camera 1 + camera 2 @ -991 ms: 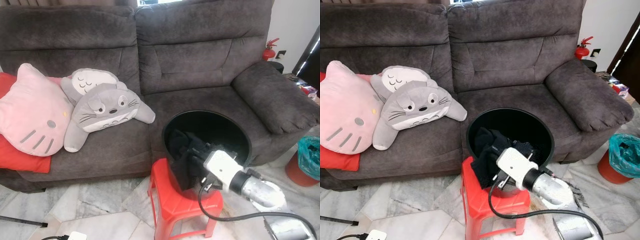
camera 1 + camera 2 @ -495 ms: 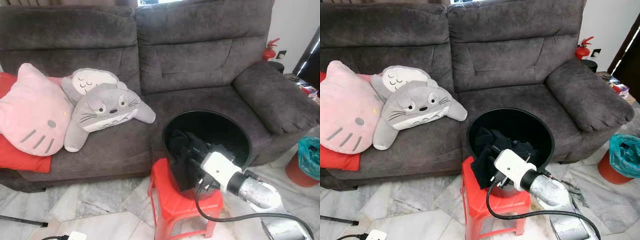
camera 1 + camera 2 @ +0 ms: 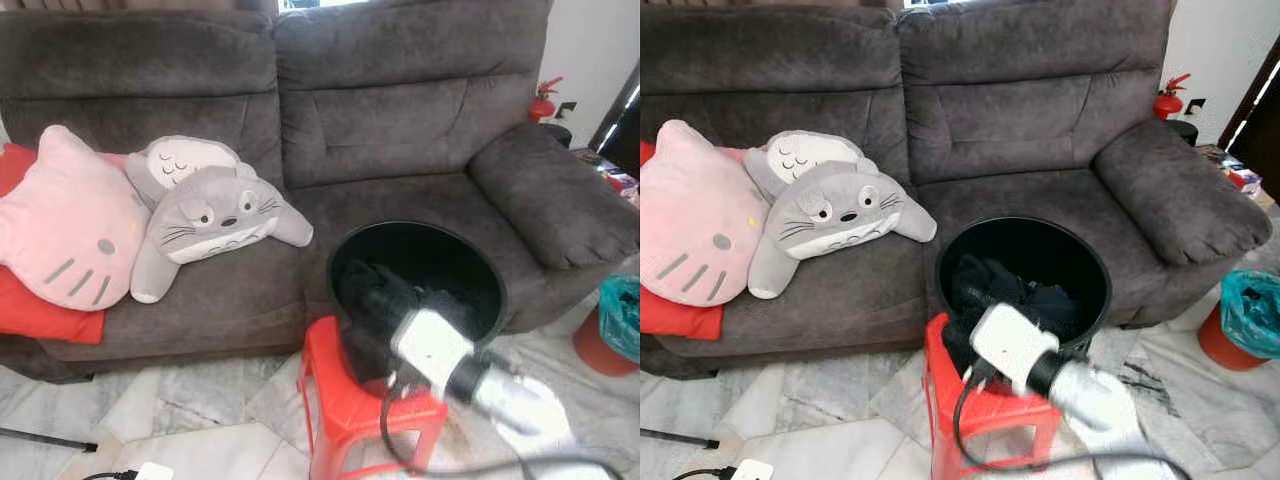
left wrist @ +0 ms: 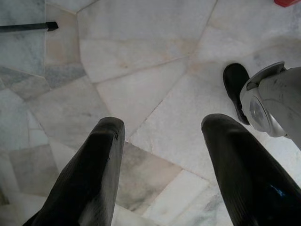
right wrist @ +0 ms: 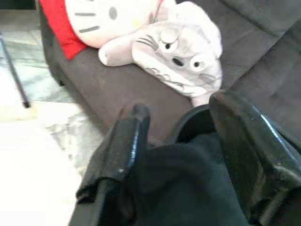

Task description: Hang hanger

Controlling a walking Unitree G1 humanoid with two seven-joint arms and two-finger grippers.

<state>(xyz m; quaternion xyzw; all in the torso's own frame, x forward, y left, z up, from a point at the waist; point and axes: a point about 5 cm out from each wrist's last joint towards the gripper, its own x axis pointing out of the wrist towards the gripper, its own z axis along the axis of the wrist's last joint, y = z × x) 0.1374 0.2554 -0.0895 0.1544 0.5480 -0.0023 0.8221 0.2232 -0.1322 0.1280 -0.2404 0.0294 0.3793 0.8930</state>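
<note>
Right hand, reached into the black bin that stands on the red stool, at the near right in front of the sofa. In the right wrist view its two fingers stand well apart on either side of a heap of black cloth; whether they press on it or merely flank it cannot be told. The arm is blurred in both eye views.

No hanger can be made out in any view. The bin's visible contents are dark, crumpled cloth bunched against its near-left wall, one fold lapping over the rim towards the stool. If a hanger lies here, it is probably buried in this cloth or threaded through it.

Handling, as a judgement: the cloth is soft, light and limp; it will sag and drape from any grip point and gives no firm edge. A hanger would be stiff and light, best taken at the neck below the hook or at a shoulder bar. A pinch on loose cloth alone may let the load slip or lift only a fold.

Left hand hangs idle over the marble floor, fingers spread, holding nothing.

Plush cushions lie on the left seat, well apart from the bin.
</note>
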